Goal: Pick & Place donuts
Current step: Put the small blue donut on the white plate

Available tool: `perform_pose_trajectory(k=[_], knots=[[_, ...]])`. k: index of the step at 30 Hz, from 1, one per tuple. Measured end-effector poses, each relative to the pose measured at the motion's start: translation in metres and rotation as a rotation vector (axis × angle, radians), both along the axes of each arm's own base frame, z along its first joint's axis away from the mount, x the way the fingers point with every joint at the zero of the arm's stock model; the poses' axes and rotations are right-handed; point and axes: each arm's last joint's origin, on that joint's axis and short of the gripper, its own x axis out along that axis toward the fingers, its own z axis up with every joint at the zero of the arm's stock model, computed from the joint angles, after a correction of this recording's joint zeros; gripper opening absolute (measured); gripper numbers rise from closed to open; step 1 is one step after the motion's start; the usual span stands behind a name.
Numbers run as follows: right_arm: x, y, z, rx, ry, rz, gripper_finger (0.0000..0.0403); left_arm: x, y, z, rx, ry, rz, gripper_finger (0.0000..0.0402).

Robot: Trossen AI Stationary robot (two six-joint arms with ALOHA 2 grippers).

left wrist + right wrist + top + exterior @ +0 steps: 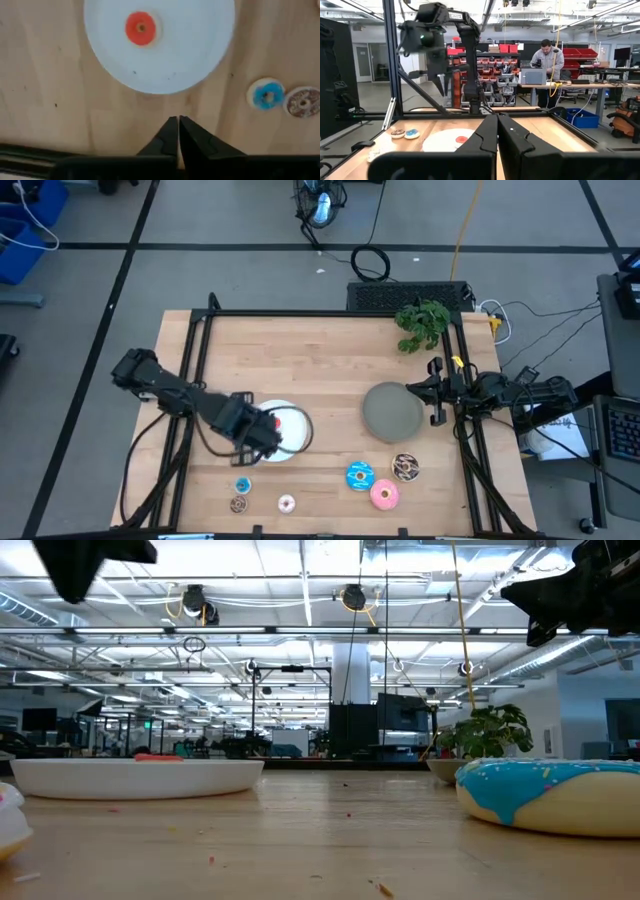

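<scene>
High view, largest item first: the wooden worktop carries every object. The white plate lies toward the left, and the grey plate lies toward the right, well apart from it. A green plant sits at the far right corner.

The left arm reaches over the white plate. Its left pincer hangs above bare wood just beside the plate rim, fingers pressed together and holding nothing. The right arm waits at the right edge of the worktop beside the grey plate. Its right pincer is likewise closed and empty, pointing across the worktop toward the left arm.

Larger donuts: the blue donut, the sprinkled brown donut and the pink donut form a close cluster on the wood near the front edge, in front of the grey plate.

Tiny donuts: the red donut lies on the white plate, off-centre. The tiny blue donut and tiny brown donut lie side by side on the wood, near the white plate but off it. The pale pink donut lies on the wood near the front edge, a short way from those two.
</scene>
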Motion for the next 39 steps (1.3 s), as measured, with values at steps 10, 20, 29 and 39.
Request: perform_pose_trajectory(k=[10,20,29,39], knots=[[0.000,0.000,0.000,-0.025,0.001,-0.008,0.0000,-0.013,-0.027,0.000,-0.031,-0.011,-0.002,0.0005],[0.000,0.000,-0.001,-0.016,0.007,-0.005,0.0000,-0.029,-0.062,0.000,-0.030,-0.132,0.201,0.0004],[0.000,0.000,-0.001,-0.016,0.011,-0.003,0.0000,-0.044,-0.090,-0.002,-0.100,-0.186,0.302,0.0006],[0.000,0.000,-0.001,-0.016,0.010,-0.003,0.0000,-0.041,-0.101,-0.040,-0.223,-0.218,0.441,0.0015]])
